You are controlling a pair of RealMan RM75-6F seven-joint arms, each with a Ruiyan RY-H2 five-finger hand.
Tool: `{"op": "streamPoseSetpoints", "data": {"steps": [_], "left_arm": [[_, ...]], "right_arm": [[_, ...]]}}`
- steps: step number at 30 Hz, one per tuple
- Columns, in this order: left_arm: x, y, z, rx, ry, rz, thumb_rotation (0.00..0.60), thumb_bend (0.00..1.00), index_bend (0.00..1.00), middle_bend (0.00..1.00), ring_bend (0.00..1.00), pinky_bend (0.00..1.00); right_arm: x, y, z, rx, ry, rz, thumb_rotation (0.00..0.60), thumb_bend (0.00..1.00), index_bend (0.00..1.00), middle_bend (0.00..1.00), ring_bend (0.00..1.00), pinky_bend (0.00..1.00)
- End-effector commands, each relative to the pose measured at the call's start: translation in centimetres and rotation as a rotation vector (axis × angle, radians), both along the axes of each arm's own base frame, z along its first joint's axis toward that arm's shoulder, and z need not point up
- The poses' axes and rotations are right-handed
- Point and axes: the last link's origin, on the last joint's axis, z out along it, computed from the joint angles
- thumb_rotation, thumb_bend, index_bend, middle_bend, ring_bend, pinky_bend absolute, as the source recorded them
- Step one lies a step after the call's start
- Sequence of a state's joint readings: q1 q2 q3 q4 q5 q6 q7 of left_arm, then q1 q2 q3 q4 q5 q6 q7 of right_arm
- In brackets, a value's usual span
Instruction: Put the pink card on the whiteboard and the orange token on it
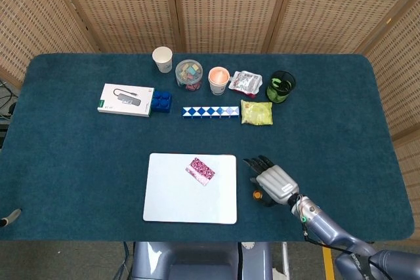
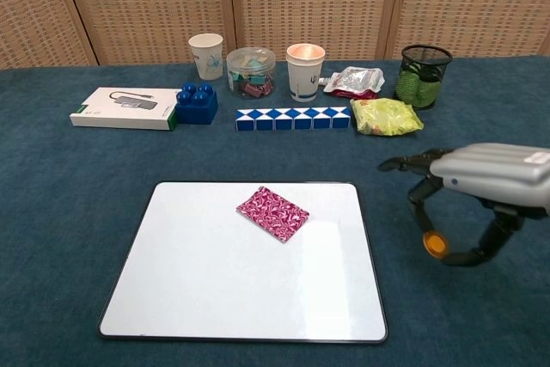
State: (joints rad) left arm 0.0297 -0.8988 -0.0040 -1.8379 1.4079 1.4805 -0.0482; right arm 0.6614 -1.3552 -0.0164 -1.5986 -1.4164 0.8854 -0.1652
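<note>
The pink patterned card (image 1: pixel 201 170) (image 2: pixel 272 212) lies flat on the whiteboard (image 1: pixel 170 202) (image 2: pixel 215 298), toward its far right part. My right hand (image 1: pixel 273 181) (image 2: pixel 485 186) hovers above the cloth just right of the whiteboard. It pinches the small round orange token (image 1: pixel 258 195) (image 2: pixel 435 245) between thumb and a finger, lifted off the table. The other fingers (image 2: pixel 404 162) stretch out toward the board. The tip of my left hand is visible at the left edge of the head view.
A row along the far side: a white box (image 1: pixel 125 100), blue block (image 1: pixel 161 101), paper cup (image 1: pixel 162 58), clear jar (image 1: pixel 189 73), second cup (image 1: pixel 218 80), silver packet (image 1: pixel 245 82), green mesh cup (image 1: pixel 280 86), yellow-green pouch (image 1: pixel 256 112), blue-white folding snake (image 1: pixel 210 111). Blue cloth (image 1: pixel 79 155) covers the table.
</note>
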Motion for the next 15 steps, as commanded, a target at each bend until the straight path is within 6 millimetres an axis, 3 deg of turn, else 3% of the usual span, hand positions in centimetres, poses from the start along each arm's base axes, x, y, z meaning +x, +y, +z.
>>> {"op": "streamPoseSetpoints", "data": {"steps": [1,5,15], "left_arm": [[0.0,0.0,0.0,-0.001,-0.001,0.001,0.600,0.00,0.00,0.00,0.00,0.00],[-0.2,0.1,0.0,-0.002,-0.002,0.008,0.600,0.00,0.00,0.00,0.00,0.00],[-1.1,0.5,0.3,0.000,-0.020,0.039,0.600,0.00,0.00,0.00,0.00,0.00]], "right_arm": [[3.5,-1.9,0.4,0.016,-0.064,-0.022,0.600,0.34,0.62,0.00,0.00,0.00],[6.7,-3.8,-0.7,0.021,-0.063,-0.013,0.600,0.34,0.62,0.00,0.00,0.00],[12.2,-5.0,-5.6,0.031,-0.014,-0.004,0.600,0.36,0.62,0.00,0.00,0.00]]}}
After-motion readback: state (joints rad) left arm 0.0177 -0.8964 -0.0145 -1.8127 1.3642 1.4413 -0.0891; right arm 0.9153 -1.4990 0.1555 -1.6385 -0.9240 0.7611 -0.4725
